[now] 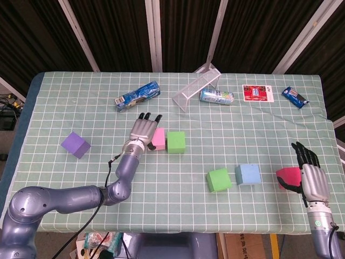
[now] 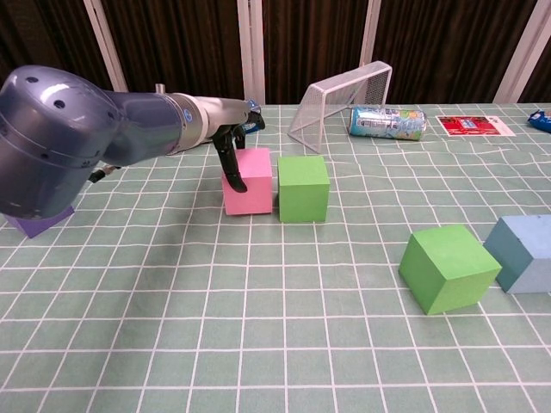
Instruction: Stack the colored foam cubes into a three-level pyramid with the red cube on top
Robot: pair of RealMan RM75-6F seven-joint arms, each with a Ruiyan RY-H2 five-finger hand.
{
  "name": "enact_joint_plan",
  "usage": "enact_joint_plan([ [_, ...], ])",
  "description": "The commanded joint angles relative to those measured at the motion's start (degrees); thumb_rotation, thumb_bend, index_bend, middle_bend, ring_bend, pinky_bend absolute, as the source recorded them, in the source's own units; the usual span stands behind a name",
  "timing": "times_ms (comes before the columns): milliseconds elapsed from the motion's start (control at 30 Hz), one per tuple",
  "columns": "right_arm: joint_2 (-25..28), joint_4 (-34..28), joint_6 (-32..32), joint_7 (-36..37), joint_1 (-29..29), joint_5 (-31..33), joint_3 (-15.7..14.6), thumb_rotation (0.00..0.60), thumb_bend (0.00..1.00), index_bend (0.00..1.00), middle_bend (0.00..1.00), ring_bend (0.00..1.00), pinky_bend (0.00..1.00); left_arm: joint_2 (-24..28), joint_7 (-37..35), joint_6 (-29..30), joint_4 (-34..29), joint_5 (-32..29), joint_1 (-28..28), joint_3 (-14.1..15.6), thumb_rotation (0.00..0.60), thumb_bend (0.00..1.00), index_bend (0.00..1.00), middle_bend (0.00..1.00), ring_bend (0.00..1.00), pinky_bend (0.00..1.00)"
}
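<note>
two views: only the head view shows the right hand (image 1: 311, 181) and red cube (image 1: 289, 176)
left hand (image 1: 143, 131): grips pink cube (image 2: 248, 180)
right hand: open above red cube

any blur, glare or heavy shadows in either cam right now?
Head view: sharp, even light, only faint shadows beside the cubes; pink cube and red cube read cleanly; backdrop is dark. Chest view: cubes crisp, soft sheen on the left arm's shell, which fills the upper left; left hand stays legible; the blue cube is cropped at the right edge.
</note>
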Motion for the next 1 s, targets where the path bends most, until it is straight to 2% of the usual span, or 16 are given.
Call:
enact_joint_plan([
  [33,-0.03,0.00,-0.02,-0.04,0.02,0.00,-0.01,0.600,0.24,0.00,0.00,0.00,0.00,1.00,-0.34,-0.78,-0.99,0.21,0.34,0.45,0.600,0.26,0.00,0.42,0.05,0.05],
  [400,-0.27,0.07,0.09,-0.51,0.07,0.03,0.00,0.600,0.24,0.00,0.00,0.00,0.00,2.91,-2.44,-2.98,-3.40,1.07,0.90,1.72,0.600,0.26,0.00,0.42,0.05,0.05],
  [1000,-0.44,0.21,0.16,-0.88,0.07,0.20,0.06,0.600,0.24,0.00,0.00,0.00,0.00,2.61,-5.43,-4.58,-1.25,2.61,0.24,3.40,0.600,0.26,0.00,0.42,0.05,0.05],
])
